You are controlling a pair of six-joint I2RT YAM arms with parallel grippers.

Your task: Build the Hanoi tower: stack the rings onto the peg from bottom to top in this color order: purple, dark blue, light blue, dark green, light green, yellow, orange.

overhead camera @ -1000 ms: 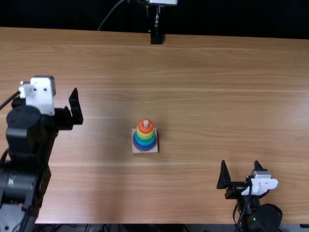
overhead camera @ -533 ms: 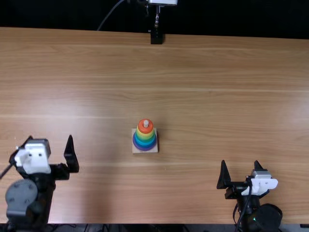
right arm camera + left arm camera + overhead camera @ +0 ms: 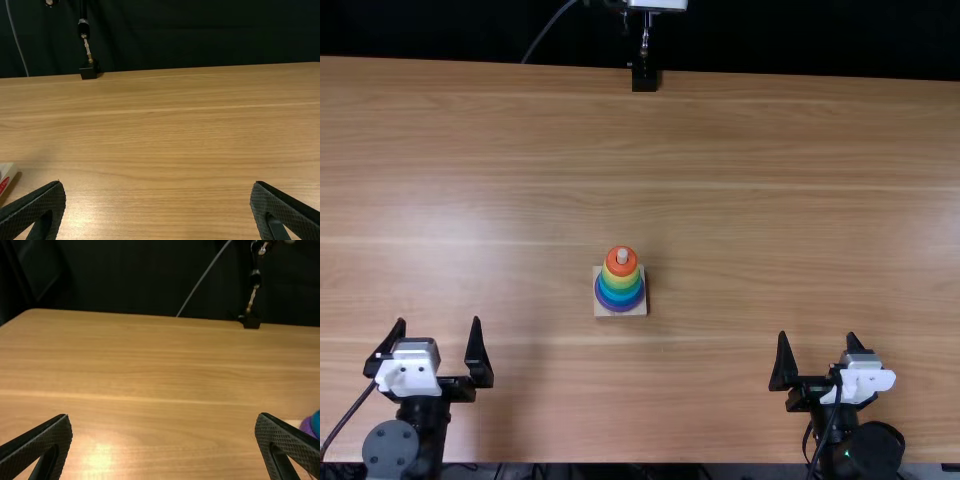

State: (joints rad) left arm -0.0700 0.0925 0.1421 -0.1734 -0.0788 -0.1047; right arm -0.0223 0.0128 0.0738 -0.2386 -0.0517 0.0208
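On the base (image 3: 6, 169), right wrist view shows red marking (image 3: 4, 185); left tool (image 3: 438, 320), right tool (image 3: 817, 335) released.

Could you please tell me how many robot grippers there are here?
2: the left gripper over the near left of the table, and the right gripper over its near right, both open.

Colour check: rings (image 3: 620, 282) banded rainbow-fashion.
Orange, yellow, blue and purple noted; base (image 3: 600, 311) pale; table (image 3: 770, 220) light brown, streaked grain.
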